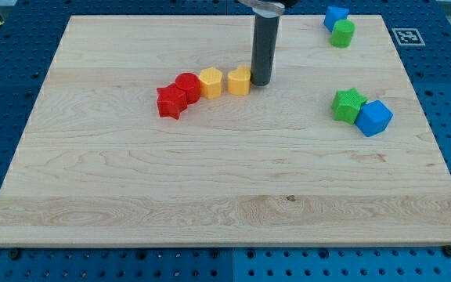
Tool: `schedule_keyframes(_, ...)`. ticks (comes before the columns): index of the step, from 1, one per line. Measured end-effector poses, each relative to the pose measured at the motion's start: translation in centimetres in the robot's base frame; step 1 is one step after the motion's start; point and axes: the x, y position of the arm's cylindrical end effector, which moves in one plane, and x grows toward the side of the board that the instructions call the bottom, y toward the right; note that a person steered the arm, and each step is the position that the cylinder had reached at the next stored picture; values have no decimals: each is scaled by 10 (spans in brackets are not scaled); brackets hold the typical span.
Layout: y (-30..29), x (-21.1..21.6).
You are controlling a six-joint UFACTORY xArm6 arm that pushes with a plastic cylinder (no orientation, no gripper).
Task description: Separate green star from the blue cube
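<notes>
Green star point(348, 105) touching blue cube point(375, 117) at the wooden table's point(210, 180) right, well apart from my tip point(261, 83), a fingerless dark rod cut off at the view's top, pressed beside a yellow block point(239, 80) ending a row with another yellow block point(210, 82), red cylinder point(188, 85), red star point(171, 102).

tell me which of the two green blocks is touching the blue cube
The green star at the view's right, pressed against the blue cube. The other green block sits near the top edge beside a different blue block.
</notes>
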Motion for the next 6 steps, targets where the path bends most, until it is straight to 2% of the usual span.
schedule_keyframes(2, -4, 0)
schedule_keyframes(5, 168, -4)
schedule_keyframes(6, 191, 22)
